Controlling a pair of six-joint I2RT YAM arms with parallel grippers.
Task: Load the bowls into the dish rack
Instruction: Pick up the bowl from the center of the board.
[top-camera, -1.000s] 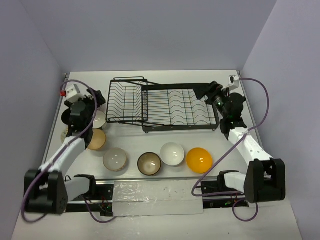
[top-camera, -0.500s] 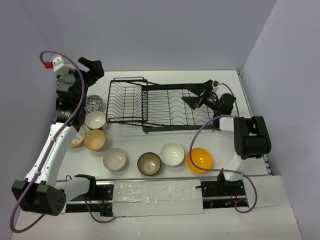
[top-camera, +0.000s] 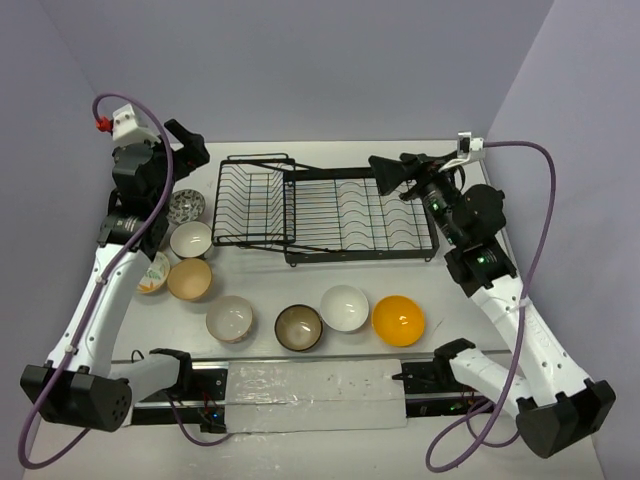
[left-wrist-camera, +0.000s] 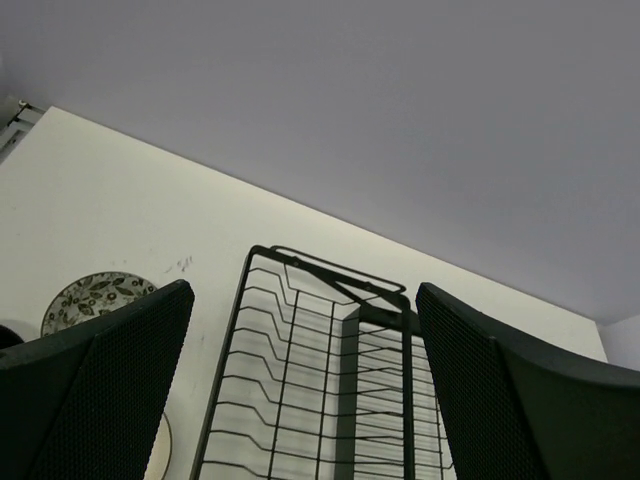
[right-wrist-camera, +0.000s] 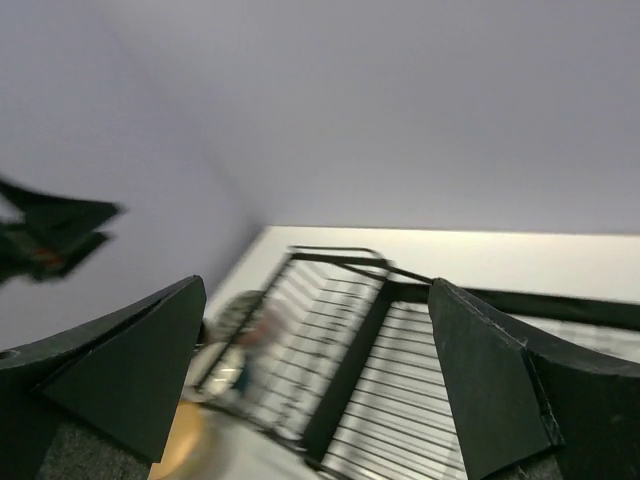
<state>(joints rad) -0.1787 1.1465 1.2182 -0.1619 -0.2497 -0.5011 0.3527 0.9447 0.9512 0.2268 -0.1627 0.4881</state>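
- At the left gripper (top-camera: 190, 152): fingers spread wide, holding nothing, hovering beside the back left corner of the dish rack (top-camera: 330, 215).
- At the right gripper (top-camera: 386, 172): equally wide apart and empty, above the rack's back right part.
- On the table (top-camera: 260, 280), outside the rack: orange-yellow bowl (top-camera: 398, 319), white bowl (top-camera: 344, 307), brown bowl (top-camera: 299, 327) and greyish bowl (top-camera: 231, 318) in front; tan bowl (top-camera: 189, 279) and patterned bowl (top-camera: 186, 206) at its left.
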